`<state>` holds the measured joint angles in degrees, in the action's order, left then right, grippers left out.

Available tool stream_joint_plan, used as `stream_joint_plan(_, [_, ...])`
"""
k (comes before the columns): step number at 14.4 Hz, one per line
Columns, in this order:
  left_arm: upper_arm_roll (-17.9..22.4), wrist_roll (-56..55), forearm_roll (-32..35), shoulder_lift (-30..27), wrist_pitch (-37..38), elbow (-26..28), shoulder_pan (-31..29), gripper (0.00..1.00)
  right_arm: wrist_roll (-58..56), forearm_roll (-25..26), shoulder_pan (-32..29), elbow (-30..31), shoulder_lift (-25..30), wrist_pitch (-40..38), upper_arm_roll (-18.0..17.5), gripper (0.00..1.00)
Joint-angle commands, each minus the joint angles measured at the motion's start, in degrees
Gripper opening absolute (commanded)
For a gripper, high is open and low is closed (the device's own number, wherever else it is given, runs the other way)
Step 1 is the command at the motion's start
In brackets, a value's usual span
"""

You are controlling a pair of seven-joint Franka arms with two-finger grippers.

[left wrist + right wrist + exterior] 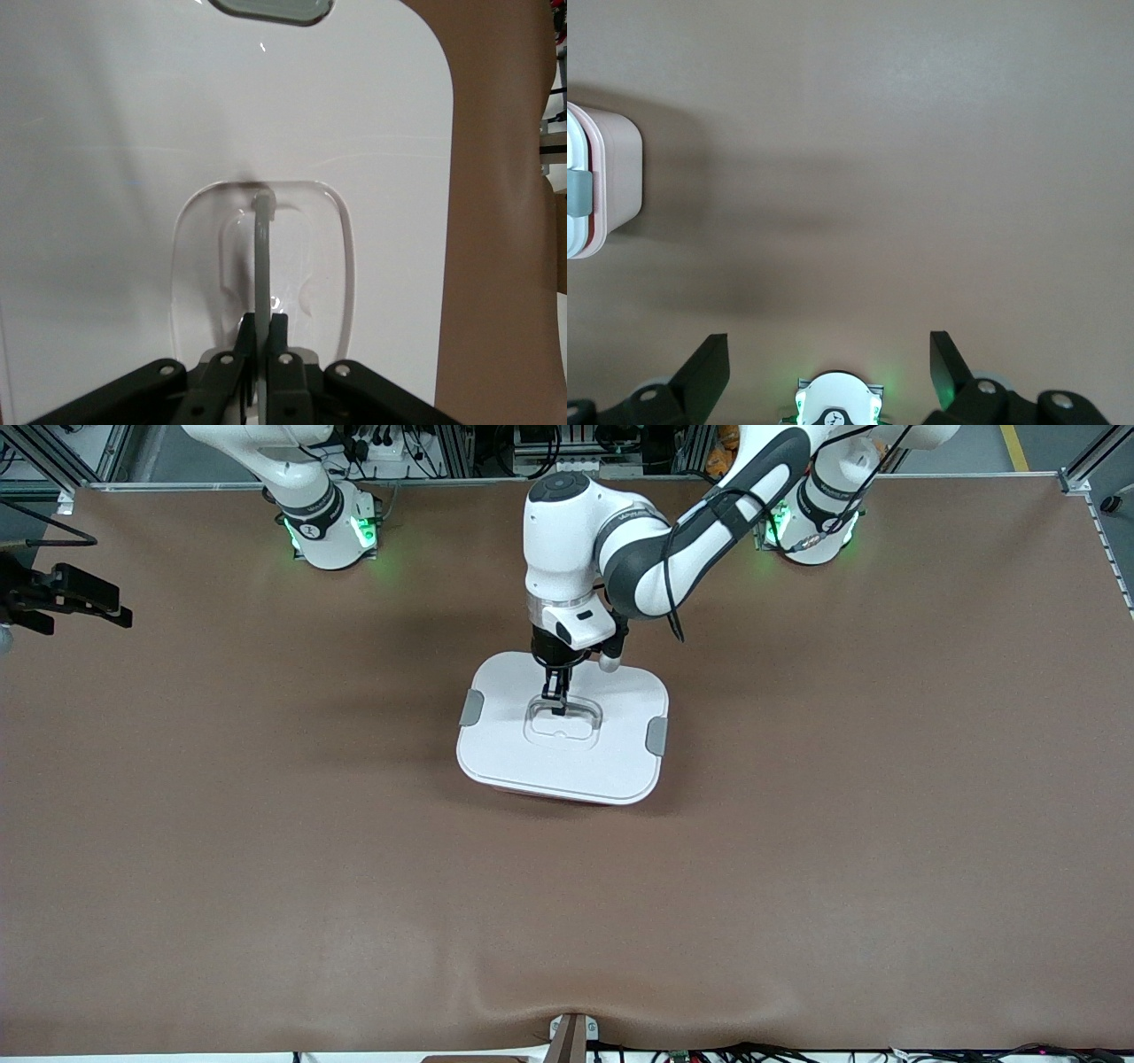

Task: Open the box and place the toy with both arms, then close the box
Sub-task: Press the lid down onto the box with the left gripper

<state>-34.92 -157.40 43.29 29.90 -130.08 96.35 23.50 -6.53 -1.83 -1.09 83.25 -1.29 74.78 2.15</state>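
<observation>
While the left gripper (556, 707) reaches down into the middle of the box (563, 728), its two fingers (246, 341) are pinched tight on the thin grey handle (263, 266), which stands up from the dip in the white lid (532, 757). The lid sits on the box, so what is inside cannot be seen (only a strip of the pink tub (618, 181) shows under it). Two grey clips (656, 736) sit on the lid's short ends, one on each side of the gripper. There is one box. The right gripper (828, 363) waits well away from the box, over the bare brown table (266, 824), with its fingers spread wide and holding nothing.
</observation>
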Motion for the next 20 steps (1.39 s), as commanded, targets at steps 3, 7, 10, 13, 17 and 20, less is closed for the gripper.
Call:
stream_joint_plan(3, [0.2,-8.0,1.4,1.0,0.6,-1.3,1.4,0.00,0.8,0.7,-1.0,0.2,0.1,0.3,-0.9,1.00])
stream_joint_plan(7, [0.2,-8.7,1.4,1.6,0.8,-1.3,1.6,0.00,0.8,0.6,-1.2,1.5,-0.3,2.5,-0.9,1.00])
stream_joint_plan(10, [0.3,-9.2,1.4,2.0,0.8,-1.3,1.6,0.00,0.7,0.7,-1.0,2.2,-0.2,4.3,-0.9,1.00])
stream_joint_plan(13, [0.3,-9.4,1.4,1.9,0.9,-1.1,1.6,0.00,0.6,0.8,-1.0,2.2,-0.2,6.6,-0.9,1.00])
stream_joint_plan(17, [0.4,-12.0,1.5,1.8,2.0,-0.7,1.6,0.00,0.6,0.8,-1.2,1.5,-0.2,6.9,-0.9,1.00])
stream_joint_plan(20, [0.3,-13.1,1.7,1.8,3.3,-0.6,1.8,0.00,1.0,0.3,-1.6,0.9,-0.3,6.6,-0.7,1.00])
